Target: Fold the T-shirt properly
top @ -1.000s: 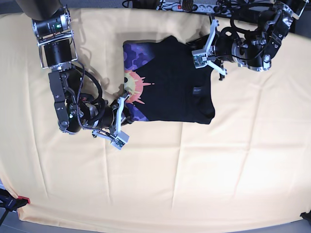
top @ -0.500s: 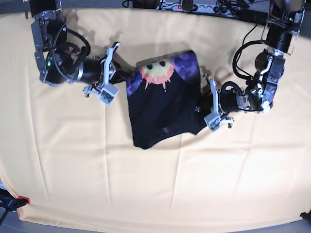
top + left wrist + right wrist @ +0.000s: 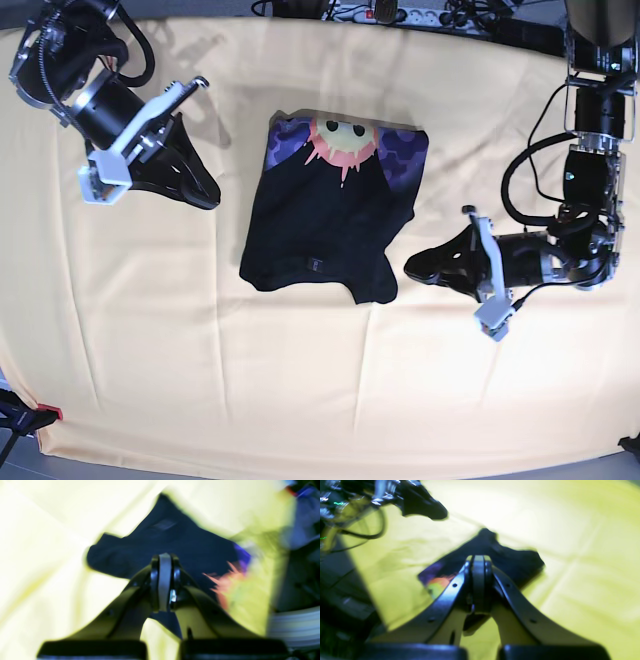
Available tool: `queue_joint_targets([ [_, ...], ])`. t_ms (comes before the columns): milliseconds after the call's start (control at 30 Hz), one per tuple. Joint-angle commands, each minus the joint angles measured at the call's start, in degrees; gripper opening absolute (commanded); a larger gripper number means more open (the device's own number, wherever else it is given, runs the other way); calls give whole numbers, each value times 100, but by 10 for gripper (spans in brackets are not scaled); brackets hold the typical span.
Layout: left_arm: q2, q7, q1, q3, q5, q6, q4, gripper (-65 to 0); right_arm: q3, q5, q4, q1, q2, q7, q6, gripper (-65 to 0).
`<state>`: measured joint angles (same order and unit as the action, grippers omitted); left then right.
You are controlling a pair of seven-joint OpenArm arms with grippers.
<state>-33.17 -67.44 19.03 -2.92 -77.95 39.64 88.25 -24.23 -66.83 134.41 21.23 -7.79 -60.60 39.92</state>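
Both arms have let go and drawn back, leaving the T-shirt turned (sun-face print now farthest from the camera).

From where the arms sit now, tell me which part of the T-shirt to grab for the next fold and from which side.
Take the T-shirt at its loose lower hem corners, which look uneven and rumpled, unlike the flat printed top edge. The left tool sits just off the lower right corner, so it could come in from that side. The right tool could approach the opposite edge across the yellow cloth. Both are shut and empty.
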Motion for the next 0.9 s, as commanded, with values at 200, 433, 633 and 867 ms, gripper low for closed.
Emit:
queue_joint_targets([
  [200,-472,-737,-1423,1635,-705,36,933,-650,-1746,-1646,59,496,2,-1008,8,-650],
  [433,-498,-922,-3517,3528,-705,9,2597,-650,-3322,-1817,59,1733,35,-1687,8,-650],
  [633,-492,-1209,-5740,4942,-705,-428,3989,-650,-4291,-1817,59,2940,33,-1908,8,-650],
  [867,-442,-1256,-8413,5460,-705,-400,4658,-650,-4325,-1817,52,4522,-4,-1940,8,-650],
])
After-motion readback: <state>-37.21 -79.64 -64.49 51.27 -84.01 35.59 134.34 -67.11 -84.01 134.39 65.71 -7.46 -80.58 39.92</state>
